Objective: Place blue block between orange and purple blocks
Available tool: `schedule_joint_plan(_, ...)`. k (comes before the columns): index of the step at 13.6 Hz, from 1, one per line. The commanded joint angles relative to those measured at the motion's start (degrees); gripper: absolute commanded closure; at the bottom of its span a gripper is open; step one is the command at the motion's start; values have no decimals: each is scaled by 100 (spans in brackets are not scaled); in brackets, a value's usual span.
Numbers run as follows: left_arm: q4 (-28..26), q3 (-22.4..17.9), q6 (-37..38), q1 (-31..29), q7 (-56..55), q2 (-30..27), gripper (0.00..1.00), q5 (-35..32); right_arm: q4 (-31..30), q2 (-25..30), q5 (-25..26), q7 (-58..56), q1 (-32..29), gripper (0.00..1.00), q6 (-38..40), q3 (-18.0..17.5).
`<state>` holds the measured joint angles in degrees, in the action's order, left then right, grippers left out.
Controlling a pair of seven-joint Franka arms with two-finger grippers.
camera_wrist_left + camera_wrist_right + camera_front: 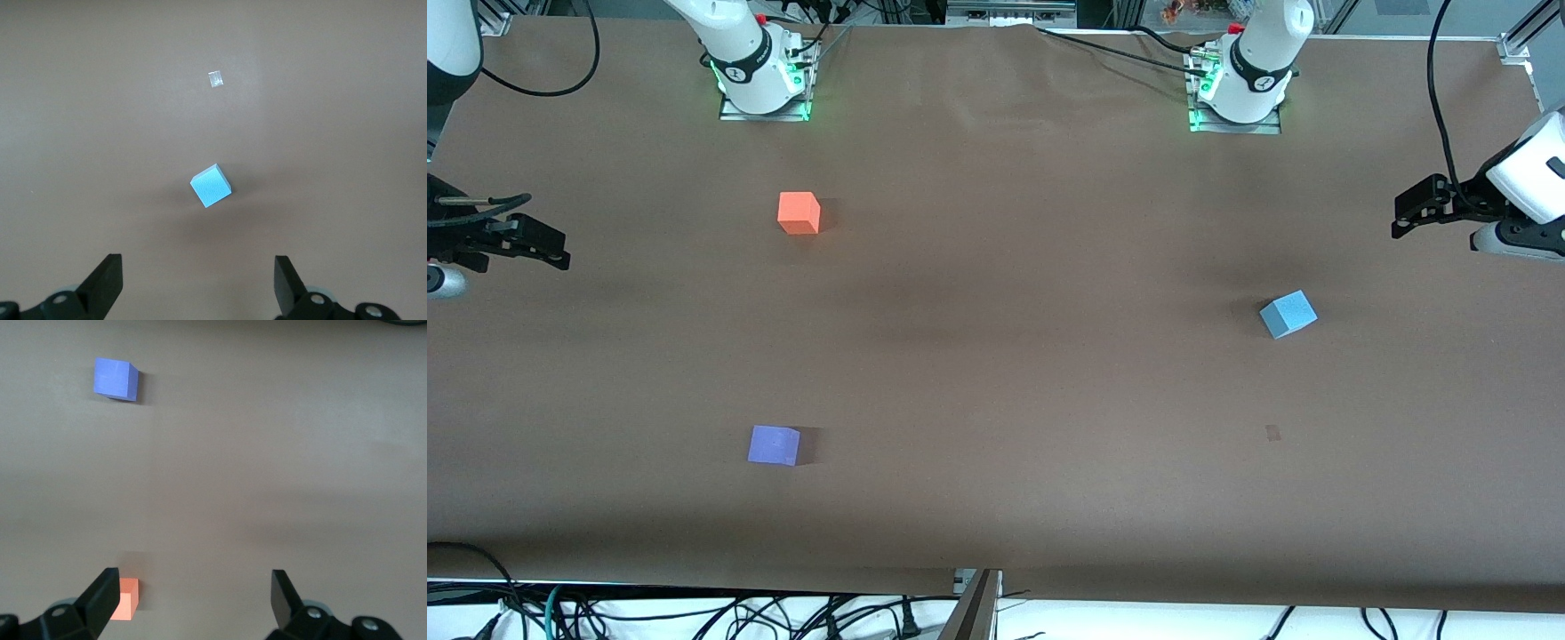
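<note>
Nothing was picked yet: the small sky-blue foam cube (1288,314), at the frame's right, lay untouched on the brown worktop (1014,356). The left end effector (198,280) hung above it with fingers wide apart and needed to descend. The right end effector (193,600), also spread, waited off to the side of the orange foam cube (799,212); the violet-purple foam cube (774,444) sat lower left.

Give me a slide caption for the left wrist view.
Open left gripper over the brown table, blue block lying ungrasped ahead of its fingers.

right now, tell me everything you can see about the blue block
The blue block is a small light sky-blue cube with a matte, foam-like look. It sits flat on the brown table, turned at an angle to the table's edges, toward the left arm's end, far from the other two cubes. Nothing touches it but the table. The left gripper hangs open above it, empty. A small pale scrap lies close by, apart from it.
</note>
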<state>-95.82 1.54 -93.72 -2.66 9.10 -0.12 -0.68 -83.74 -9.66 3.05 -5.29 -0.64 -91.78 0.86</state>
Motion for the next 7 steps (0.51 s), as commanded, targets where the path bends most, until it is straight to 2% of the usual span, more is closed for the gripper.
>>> schedule_joint_plan(1,152,-4,73,-32,21,65,0,59,86,-27,-24,63,11,0,82,-7)
schedule_joint_plan(7,178,-22,90,-32,-137,118,0,59,86,-27,-24,63,11,0,82,-7)
